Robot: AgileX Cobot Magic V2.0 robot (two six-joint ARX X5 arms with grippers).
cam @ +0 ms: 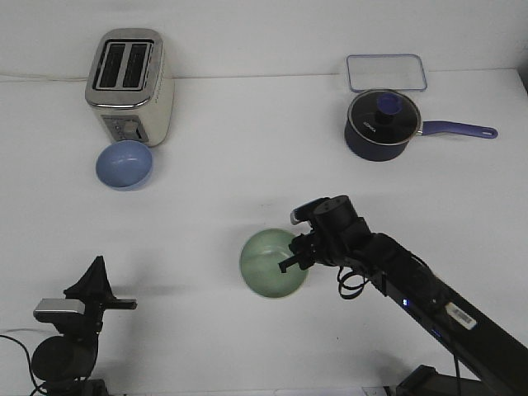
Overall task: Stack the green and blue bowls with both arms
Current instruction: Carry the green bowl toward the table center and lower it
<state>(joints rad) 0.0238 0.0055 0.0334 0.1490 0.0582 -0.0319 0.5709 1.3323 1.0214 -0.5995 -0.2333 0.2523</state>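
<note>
The pale green bowl (268, 266) is held upright just above the white table near the middle. My right gripper (294, 254) is at its right rim, one finger reaching inside the bowl and the other outside it, with the jaws closed on the rim. The light blue bowl (124, 165) sits upright at the back left, right in front of the toaster. My left gripper (96, 280) is low at the front left, far from both bowls; its fingers point away from the camera and their gap is hidden.
A silver toaster (130, 84) stands at the back left behind the blue bowl. A dark navy lidded saucepan (381, 125) with a long handle is at the back right, with a clear lidded container (386, 73) behind it.
</note>
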